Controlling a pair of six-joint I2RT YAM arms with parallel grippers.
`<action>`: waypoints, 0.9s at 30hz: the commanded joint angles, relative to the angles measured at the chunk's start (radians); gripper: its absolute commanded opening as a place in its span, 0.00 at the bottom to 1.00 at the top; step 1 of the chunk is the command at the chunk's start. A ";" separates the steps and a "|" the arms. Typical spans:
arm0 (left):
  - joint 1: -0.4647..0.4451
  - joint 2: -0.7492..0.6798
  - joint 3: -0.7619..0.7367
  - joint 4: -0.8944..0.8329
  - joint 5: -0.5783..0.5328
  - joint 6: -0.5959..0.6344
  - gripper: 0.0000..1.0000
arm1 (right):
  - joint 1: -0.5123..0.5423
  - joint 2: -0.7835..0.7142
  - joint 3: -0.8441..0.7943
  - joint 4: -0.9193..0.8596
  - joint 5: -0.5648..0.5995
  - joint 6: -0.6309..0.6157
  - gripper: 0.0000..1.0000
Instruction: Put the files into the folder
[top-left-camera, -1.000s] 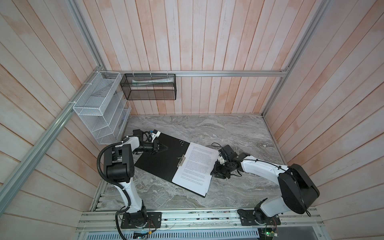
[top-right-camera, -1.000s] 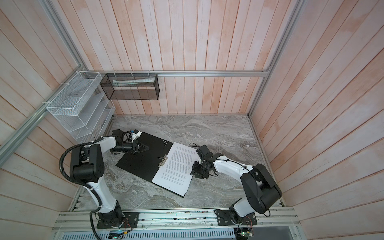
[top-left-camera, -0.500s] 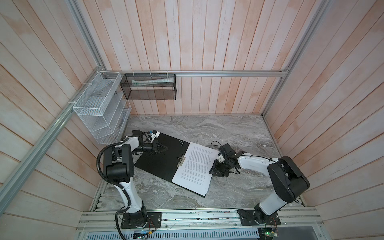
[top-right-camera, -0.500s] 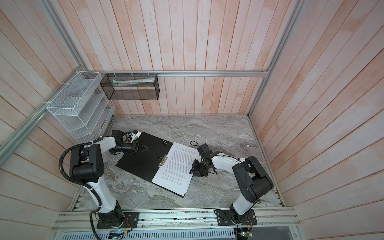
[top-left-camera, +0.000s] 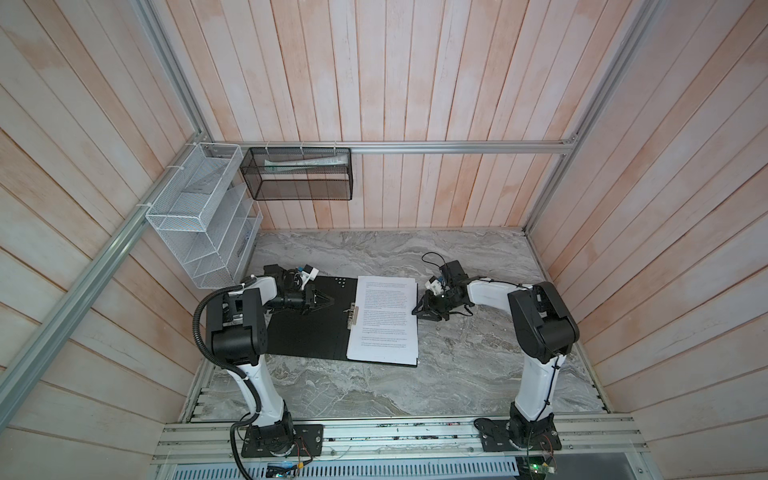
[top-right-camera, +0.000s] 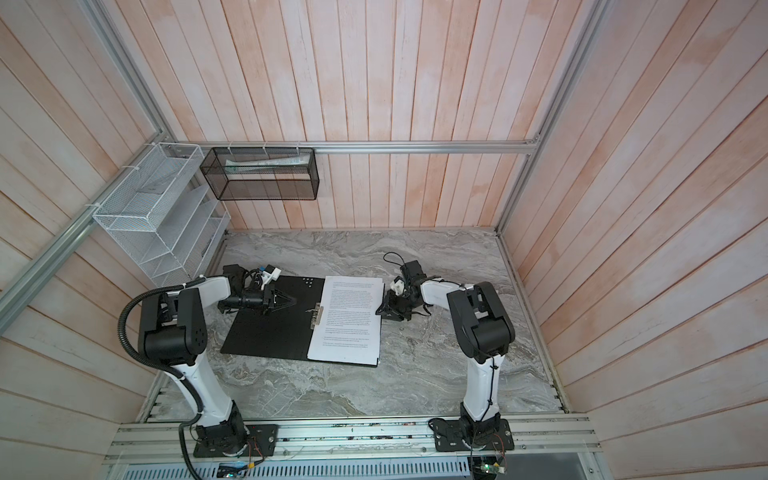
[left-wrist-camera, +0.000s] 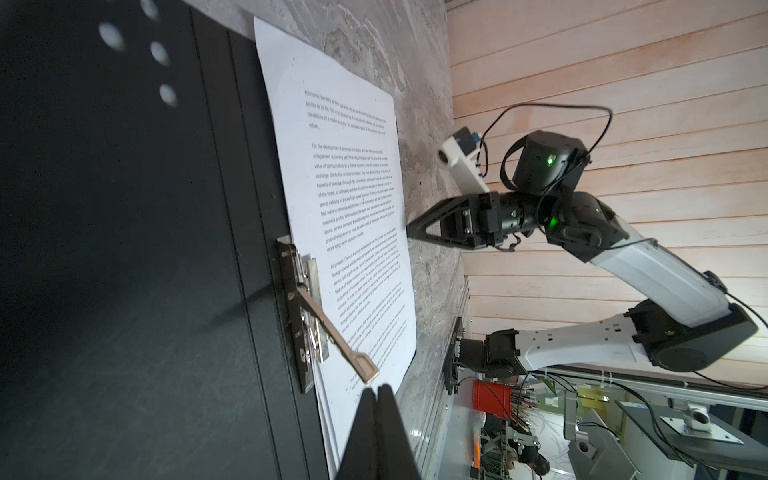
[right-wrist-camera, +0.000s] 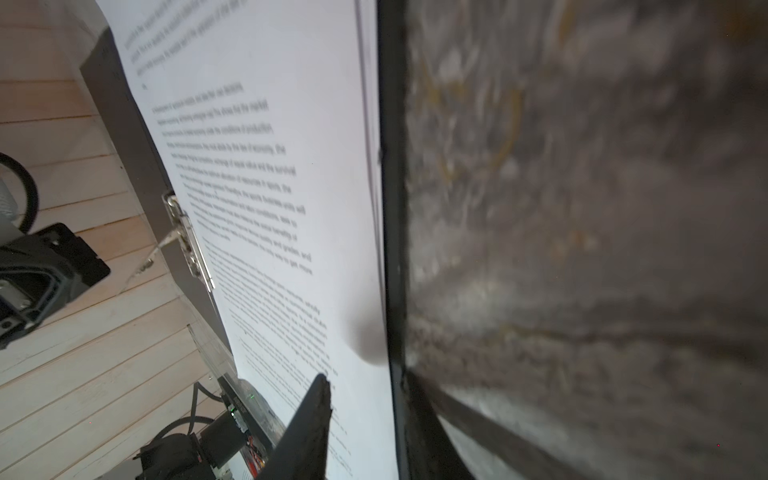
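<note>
End effector, left (top-left-camera: 328, 300): jaws fully closed, empty. Tip over black inner cover of folder (top-left-camera: 307, 332), short of spine clip (top-left-camera: 353, 318); contact not discernible.
End effector, right (top-left-camera: 415, 311): jaws part open, nothing clamped. Straddles right edge of files (top-left-camera: 384, 320); one finger (right-wrist-camera: 316, 411) over sheet margin, other on table (top-left-camera: 457, 374) side of folder rim.
Folder: open flat, mid table.
Files: stacked on folder's right half, beside clip; clip lever raised.
White wire rack (top-left-camera: 199, 232), black mesh basket (top-left-camera: 299, 178): wall-mounted, well apart.
</note>
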 joint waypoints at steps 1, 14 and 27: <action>0.018 -0.022 -0.040 0.011 0.011 -0.016 0.00 | -0.040 0.131 0.113 -0.096 0.016 -0.144 0.33; 0.080 -0.055 -0.077 -0.034 -0.031 0.007 0.00 | -0.060 0.318 0.513 -0.279 0.005 -0.271 0.33; 0.089 -0.177 -0.136 -0.046 -0.119 0.029 0.00 | -0.047 0.537 0.834 -0.466 -0.101 -0.354 0.33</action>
